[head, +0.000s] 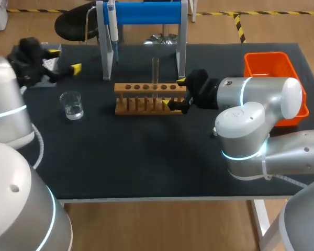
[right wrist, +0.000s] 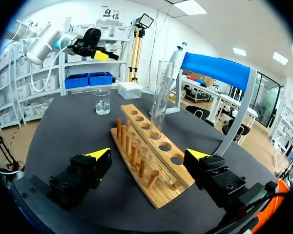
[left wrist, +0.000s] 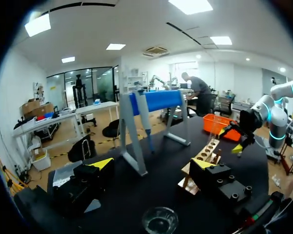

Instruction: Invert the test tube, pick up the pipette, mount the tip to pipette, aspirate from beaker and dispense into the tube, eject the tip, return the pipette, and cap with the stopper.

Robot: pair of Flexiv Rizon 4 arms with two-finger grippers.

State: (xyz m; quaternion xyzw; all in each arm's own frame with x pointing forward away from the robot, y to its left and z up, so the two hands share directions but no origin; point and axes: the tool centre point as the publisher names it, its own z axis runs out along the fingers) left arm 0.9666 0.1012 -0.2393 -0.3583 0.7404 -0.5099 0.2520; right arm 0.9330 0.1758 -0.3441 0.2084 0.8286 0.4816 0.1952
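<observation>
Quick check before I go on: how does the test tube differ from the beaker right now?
The test tube is tall and narrow; the beaker is short and wide. The test tube stands in a hole of the wooden rack; the beaker sits straight on the table, apart from the rack. The beaker holds a little clear liquid; the test tube looks empty. Both are clear and upright.

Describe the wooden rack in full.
The wooden rack is pale wood: a top board with a row of round holes, and upright pegs along one long side. It stands level on the dark table, near the blue-topped stand. A clear test tube stands upright in one hole. The right gripper, open, straddles one end; I cannot tell whether it touches.
</observation>
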